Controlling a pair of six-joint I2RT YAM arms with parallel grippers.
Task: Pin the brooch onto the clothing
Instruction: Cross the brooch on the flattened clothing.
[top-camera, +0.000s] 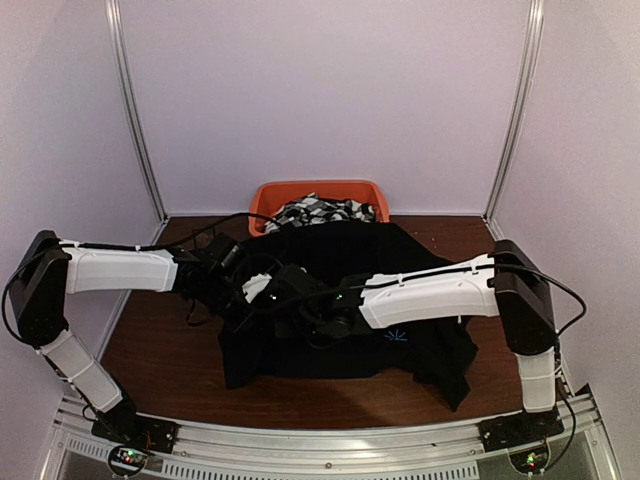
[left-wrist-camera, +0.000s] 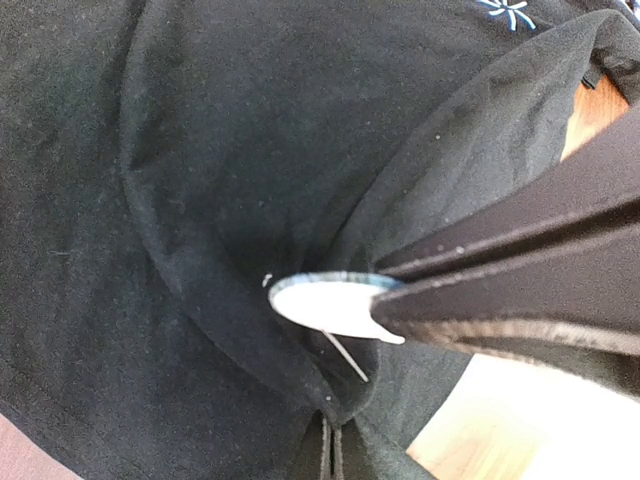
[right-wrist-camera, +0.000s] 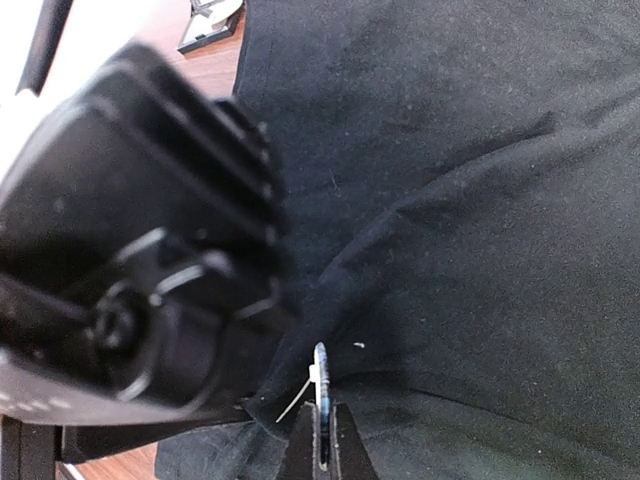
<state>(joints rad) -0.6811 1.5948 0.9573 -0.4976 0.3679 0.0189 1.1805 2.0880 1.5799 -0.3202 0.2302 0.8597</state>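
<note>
Left hand (left-wrist-camera: 331, 440) looks pressed together on a raised fold of the black shirt (left-wrist-camera: 200, 150), at 6 o'clock in my left wrist view. Just above it sits the brooch (left-wrist-camera: 325, 305), its pin (left-wrist-camera: 347, 358) open and slanting toward 5 o'clock, its tip near the fold; I can't see it through the cloth. Right hand (right-wrist-camera: 321, 425) is clamped on the brooch's edge. I judge that piercing and fastening are not yet done.

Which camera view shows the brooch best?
Left wrist: the brooch shows its pale oval face and pin, held in the right gripper over the black shirt. The right wrist view shows it only edge-on between its own fingers; in the top view it is too small to make out.
</note>
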